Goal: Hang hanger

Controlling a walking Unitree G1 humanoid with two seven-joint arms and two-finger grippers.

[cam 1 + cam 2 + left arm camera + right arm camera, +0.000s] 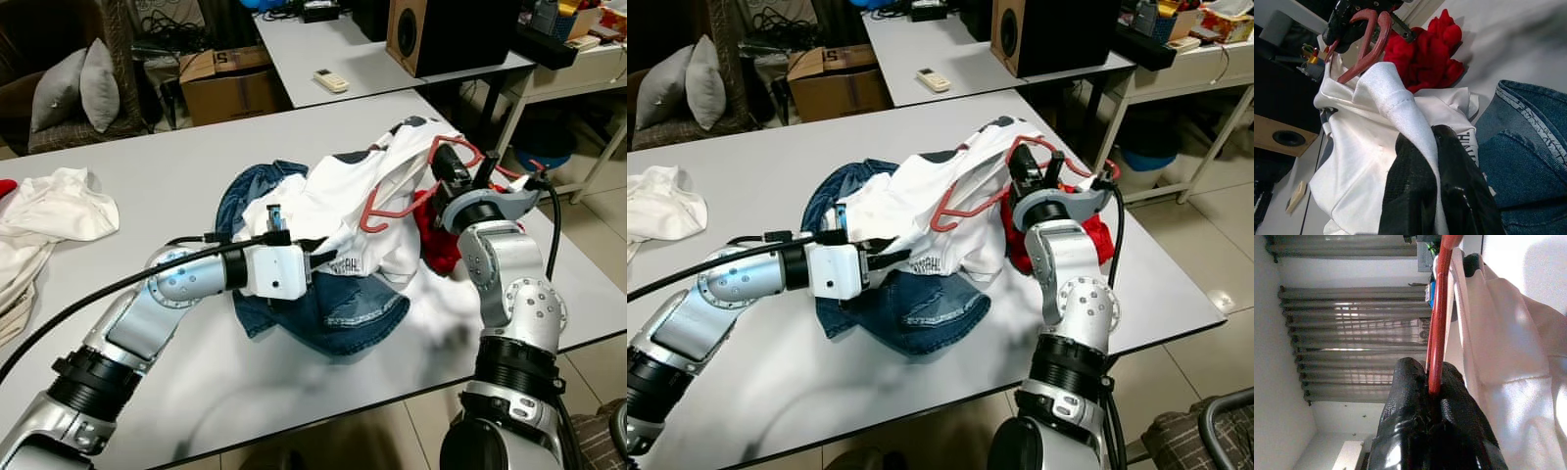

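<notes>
Your red hanger sits right of centre in the left eye view, raised off the bench and threaded partly into the white T-shirt. Its upper part pokes out of the fabric at the right end effector, and one arm runs down and left inside the shirt's opening.

The right end effector is clamped narrow on the hanger; in the right wrist view the red bar runs straight between the two black fingers. The left end effector, near the middle of the frame, is pinched closed on a fold of the white shirt, and its wrist view shows the cloth drawn between the pads.

You look to be at the dressing step: the shirt is being worked onto the hanger and is not yet seated, with most of the fabric bunched on the pile. Hanging comes after.

Next, you probably need the left end effector to draw the shirt's edge over the hanger's free shoulder while the right holds the hanger steady. The far arm is still outside the shirt.

Under the shirt lie blue jeans, spreading towards the lower centre, and a red garment is just beside the right arm. Another white cloth is at the left edge, well apart. No rail or hook for hanging is in view.
</notes>
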